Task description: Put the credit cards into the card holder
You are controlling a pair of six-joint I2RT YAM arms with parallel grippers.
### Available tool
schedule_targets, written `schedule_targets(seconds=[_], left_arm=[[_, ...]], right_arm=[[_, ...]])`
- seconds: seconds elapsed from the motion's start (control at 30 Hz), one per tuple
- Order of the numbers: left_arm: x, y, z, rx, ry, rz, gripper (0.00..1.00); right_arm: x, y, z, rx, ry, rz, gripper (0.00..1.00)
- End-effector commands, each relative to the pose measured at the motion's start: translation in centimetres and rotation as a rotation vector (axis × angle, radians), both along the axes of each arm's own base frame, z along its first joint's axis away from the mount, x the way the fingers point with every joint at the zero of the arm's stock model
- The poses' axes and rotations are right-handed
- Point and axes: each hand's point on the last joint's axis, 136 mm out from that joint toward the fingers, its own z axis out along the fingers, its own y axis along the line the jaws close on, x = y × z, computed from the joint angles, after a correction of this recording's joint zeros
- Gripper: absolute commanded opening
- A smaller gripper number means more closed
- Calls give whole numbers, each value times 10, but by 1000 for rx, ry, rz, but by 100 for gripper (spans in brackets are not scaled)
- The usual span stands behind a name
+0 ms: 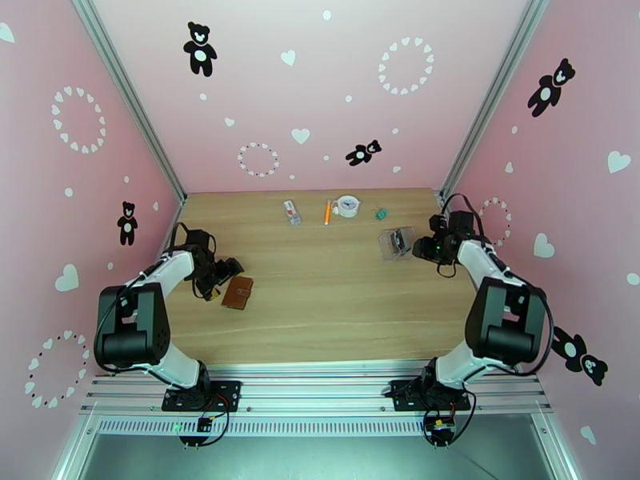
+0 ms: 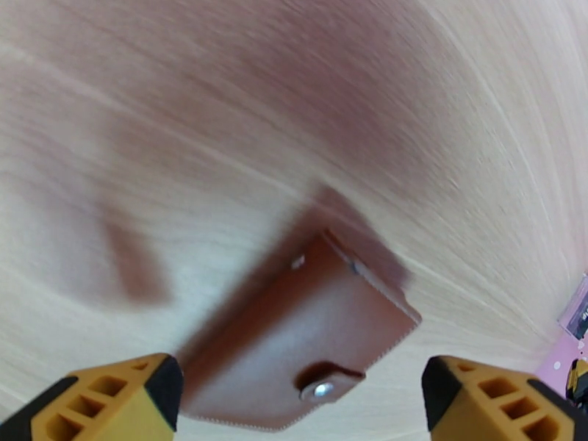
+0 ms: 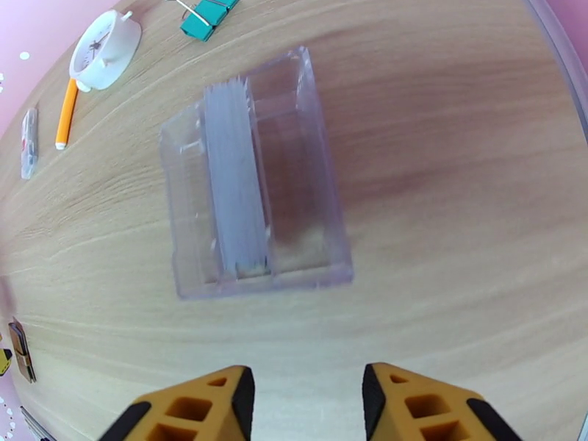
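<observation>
Brown card holder point(image 2: 294, 325) lies just beyond the spread left gripper point(image 2: 300, 376); right gripper point(image 3: 309, 391) parted.

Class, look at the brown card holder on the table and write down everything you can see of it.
The card holder is a small brown booklet, leather by its look, with pale stitching along its edges. It is closed, its tab fastened by a silver snap. It lies flat on the wooden table, towards the left side, framed in the wrist view by the open left gripper and its yellow fingers. Whether a finger touches it cannot be told.
</observation>
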Motion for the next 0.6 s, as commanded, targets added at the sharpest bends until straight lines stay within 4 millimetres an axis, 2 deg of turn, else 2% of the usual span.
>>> schedule_targets(seconds=[0.0, 0.03, 0.17, 0.3, 0.4, 0.47, 0.57], left_arm=[[13, 3, -4, 10, -20, -6, 91], [13, 2, -9, 8, -10, -4, 90], [6, 0, -28, -6, 33, -5, 87], [1, -14, -31, -42, 49, -11, 78], [-4, -44, -28, -95, 50, -33, 73], [-12, -74, -28, -131, 59, -53, 72], [-19, -131, -24, -169, 44, -108, 72]], right_arm=[[-11, 6, 22, 19, -107, -30, 52], [-18, 11, 23, 26, -122, -32, 60], [-41, 32, 24, 46, -184, -30, 62], [-60, 61, 25, 116, -204, -10, 62], [-73, 93, 21, 175, -198, 25, 62], [-80, 110, 13, 211, -185, 19, 61], [-88, 140, -6, 287, -178, -25, 61]])
